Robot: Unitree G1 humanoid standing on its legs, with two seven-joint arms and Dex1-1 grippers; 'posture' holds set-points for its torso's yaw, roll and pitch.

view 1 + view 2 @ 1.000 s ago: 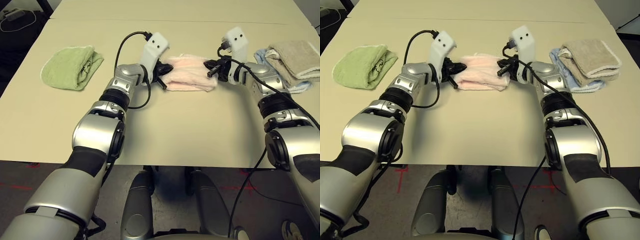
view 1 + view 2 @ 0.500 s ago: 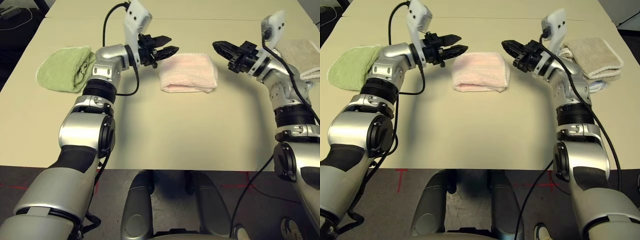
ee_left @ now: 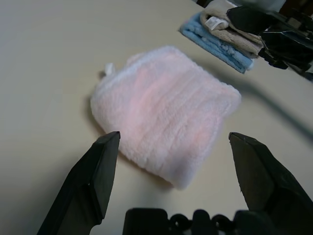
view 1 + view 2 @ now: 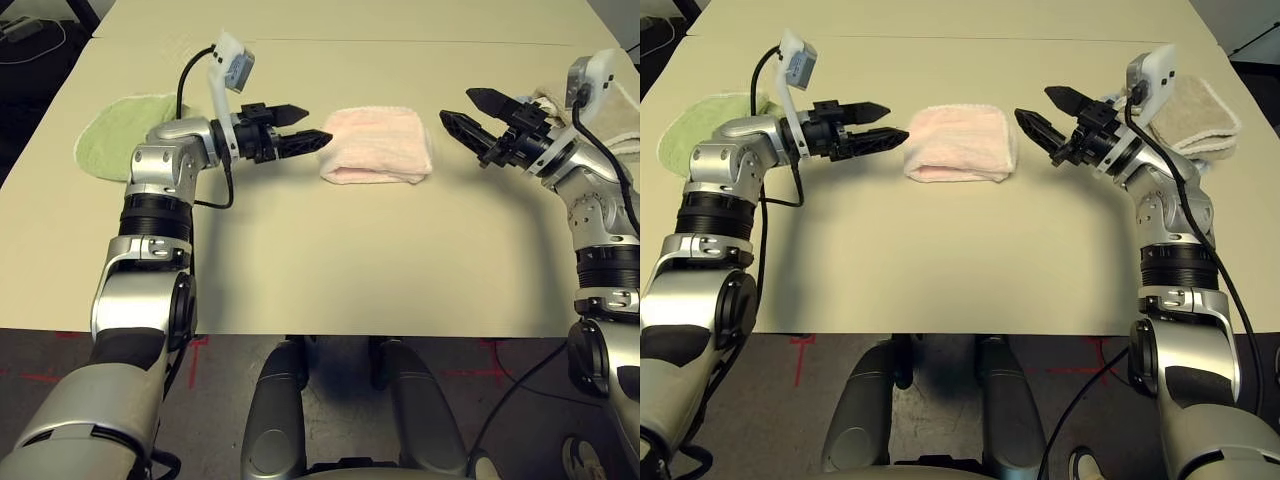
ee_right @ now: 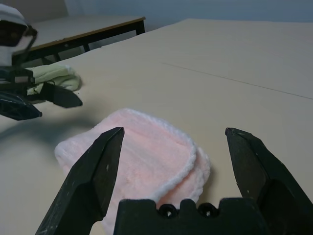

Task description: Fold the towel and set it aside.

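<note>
While both tools (image 4: 306, 128) (image 4: 464, 118) stand spread, the folded towel (image 4: 376, 146) lies longer left to right.

The middle towel (image 4: 375, 145) lies on the table (image 4: 350, 260) between the left gripper (image 4: 320, 124) and the right gripper (image 4: 455, 103). The left-hand towel (image 4: 108, 140) lies well apart from it, at the table's left. Over on the right is a stack—the upper towel (image 4: 1200, 110) on the lower towel (image 3: 215, 41)—partly behind the right arm (image 4: 1170, 210).
</note>
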